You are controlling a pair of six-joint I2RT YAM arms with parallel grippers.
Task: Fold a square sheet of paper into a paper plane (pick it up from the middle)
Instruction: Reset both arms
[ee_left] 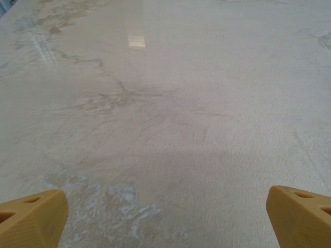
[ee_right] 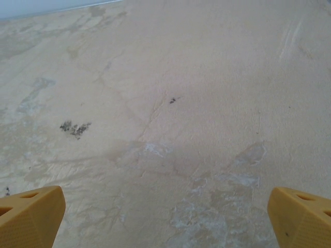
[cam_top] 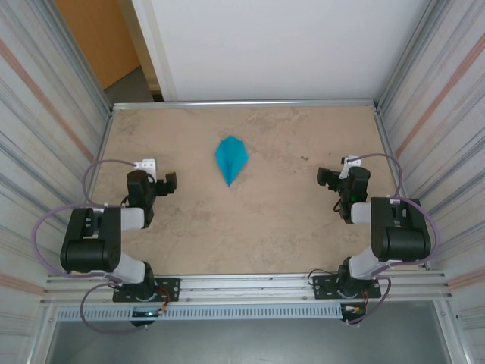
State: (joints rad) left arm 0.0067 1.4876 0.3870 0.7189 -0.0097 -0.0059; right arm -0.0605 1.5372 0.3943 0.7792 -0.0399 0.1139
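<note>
Paper plane handling is where the risk lies, since neither hand has hold of anything. The left hand [cam_top: 161,176] is released, and in its wrist view the yellow fingertips [ee_left: 33,217] stand wide apart with bare table [ee_left: 165,103] between them. The right hand [cam_top: 333,174] is released too, its fingertips [ee_right: 300,214] just as wide over scuffed, stained table.

From above, the left hand sits to the left of the paper plane [cam_top: 231,159] and a little nearer the arm bases. The right hand sits to the right of it, at about the same depth. Both are well apart from it. The paper plane lies flat on the table between them, a turquoise kite shape with its long point aimed toward the bases and a crease down its centre. It looks fully folded.

The likely troubles all come from touching it again:
- A pinch at its middle could crush the crease or spring the flaps open, because the paper is thin and the folds look lightly set.
- A fingertip coming in low could push the paper plane across the smooth table instead of getting under it.
- Both hands closing on the paper plane at once could meet over it and knock it askew.
</note>
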